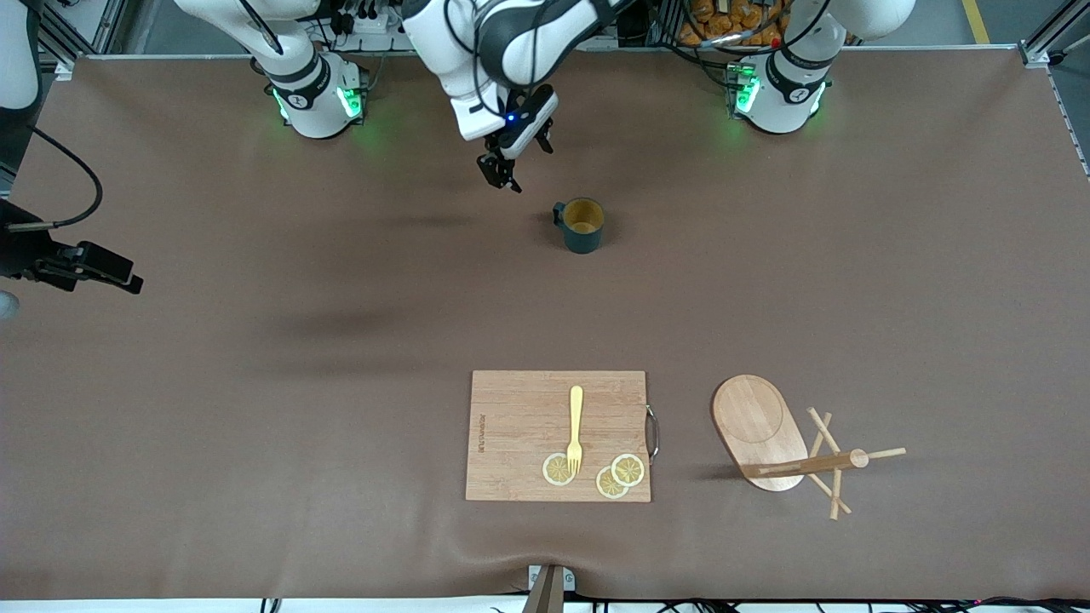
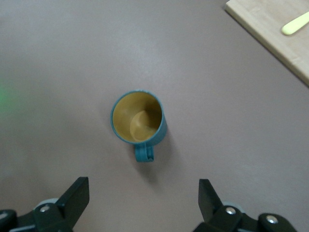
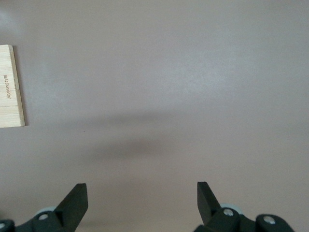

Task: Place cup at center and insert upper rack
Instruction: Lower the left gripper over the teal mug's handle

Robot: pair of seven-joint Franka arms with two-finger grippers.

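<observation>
The dark teal cup [image 1: 583,226] stands upright on the brown table, its handle toward the right arm's end. In the left wrist view the cup [image 2: 139,118] shows its tan inside. My left gripper [image 1: 519,162] hangs open and empty in the air, beside the cup on the robots' side; in its wrist view the left gripper [image 2: 144,193] has its jaws wide apart. The upper rack [image 1: 771,443] stands upright on its base toward the left arm's end, nearer the front camera. My right gripper [image 1: 119,274] waits open and empty over the right arm's end of the table; it shows open [image 3: 142,193].
A rectangular wooden cutting board [image 1: 511,426] lies near the front edge, with a yellow fork [image 1: 576,426] and lemon slices [image 1: 613,477] on it. A board corner [image 2: 270,29] and the fork's handle [image 2: 295,23] show in the left wrist view, a board edge [image 3: 9,87] in the right.
</observation>
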